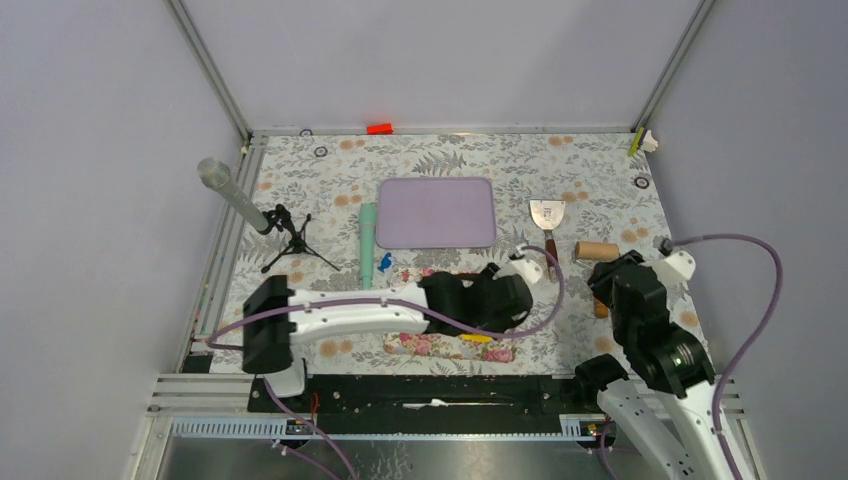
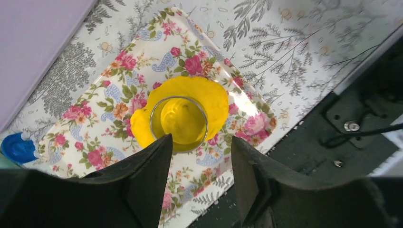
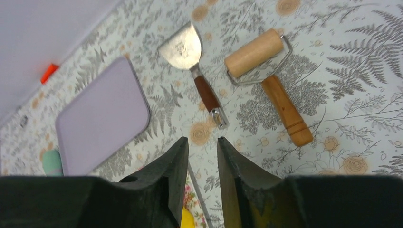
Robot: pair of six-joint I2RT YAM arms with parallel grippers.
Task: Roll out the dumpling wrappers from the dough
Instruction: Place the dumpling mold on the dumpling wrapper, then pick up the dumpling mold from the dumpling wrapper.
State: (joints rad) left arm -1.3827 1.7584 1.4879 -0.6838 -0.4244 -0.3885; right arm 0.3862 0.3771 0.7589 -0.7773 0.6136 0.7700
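A clear round cup (image 2: 178, 124) is standing on the flat yellow dough (image 2: 215, 100); no wrappers are showing yet; the left gripper (image 2: 200, 140) and right gripper (image 3: 202, 140) are hanging open.

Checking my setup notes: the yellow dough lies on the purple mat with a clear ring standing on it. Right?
No. The dough lies on the floral tray, not the purple mat, with the clear ring standing on it; the left wrist view shows this.

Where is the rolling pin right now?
In the right wrist view, the rolling pin lies at upper right, just right of the scraper, beyond the right gripper.
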